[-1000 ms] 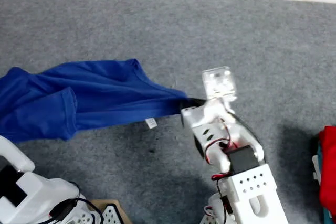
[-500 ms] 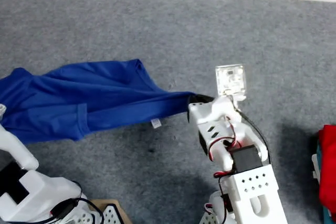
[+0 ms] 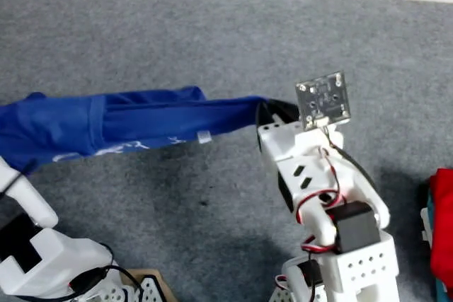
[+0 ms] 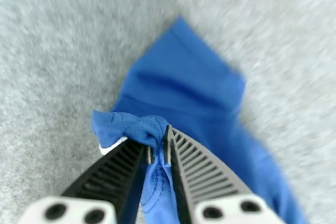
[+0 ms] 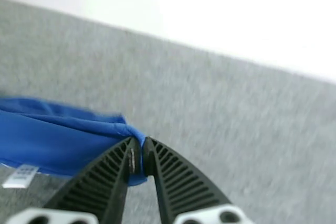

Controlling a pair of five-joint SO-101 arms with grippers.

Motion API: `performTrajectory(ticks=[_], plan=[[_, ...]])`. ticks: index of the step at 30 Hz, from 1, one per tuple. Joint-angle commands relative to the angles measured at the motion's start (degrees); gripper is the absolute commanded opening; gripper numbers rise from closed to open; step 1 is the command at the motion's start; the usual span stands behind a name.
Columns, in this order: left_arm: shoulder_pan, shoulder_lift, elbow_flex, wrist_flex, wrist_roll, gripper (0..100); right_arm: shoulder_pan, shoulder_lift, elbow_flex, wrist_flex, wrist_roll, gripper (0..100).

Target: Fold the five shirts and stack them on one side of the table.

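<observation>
Right fingers: my right fingers (image 5: 167, 174) are pressed almost together on one end of the blue shirt (image 3: 141, 122), with a small bunch of cloth caught between the tips
Left fingers: my left fingers (image 4: 195, 167) are narrow too and pinch the other end, where a rolled hem sticks out above the tips
Blue shirt: it is pulled out as a long gathered band between my two arms, above the table (image 3: 212, 33); I cannot tell whether its middle part touches the table
Long axis: it runs from side to side across the table, from my left hold at the left edge of the high view to my right hold near the centre
Direction from the fingers: from the right fingers the cloth leads toward my left arm, and from the left fingers toward my right arm; each arm has its own end, so neither one is nearer
White label (image 3: 204, 136): it hangs at the lower edge of the band, closer to the right fingers
Red shirt (image 3: 442, 224): it lies at the far right side of the table, well apart from the blue shirt
In the way: my own right arm stands between the blue shirt and the red shirt
Step, as I judge: the blue shirt is not folded yet and must first be laid flat
Risk, as I judge: the cloth is gathered like a rope, so it may land wrinkled, and a thin pinch may slip
</observation>
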Motion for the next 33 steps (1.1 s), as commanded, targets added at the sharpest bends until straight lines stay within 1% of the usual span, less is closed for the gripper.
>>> performTrajectory(ticks=[1, 5, 12, 19, 25, 27, 30, 33], plan=[[0.48, -3.21, -11.74, 4.66, 1.32, 1, -0.31, -1.19, -7.52, -0.04, 3.69, 0.6], [0.48, -3.21, -22.2, 8.44, 3.69, 1, -0.31, -1.19, -12.79, 0.13, 5.89, 0.6], [0.48, -3.3, -37.41, 14.07, 7.38, 1, -0.31, -1.19, -25.27, 3.3, 5.98, 0.6], [0.48, -3.3, -49.01, 16.26, 11.52, 1, -0.31, 3.03, -35.82, 5.05, 6.42, 0.6], [1.01, -2.68, -50.68, 15.82, 16.18, 1, -0.4, 13.93, -45.58, 5.67, 7.03, 0.6], [2.24, -2.42, -50.33, 15.21, 16.97, 1, -0.04, 18.51, -47.34, 5.67, 7.03, 0.6], [3.82, -0.31, -46.64, 11.43, 16.97, 1, -0.04, 25.45, -48.22, 5.67, 6.95, 0.6], [5.85, 3.82, -41.98, 5.45, 16.97, 1, -0.04, 32.04, -47.96, 5.49, 6.77, 0.6]])
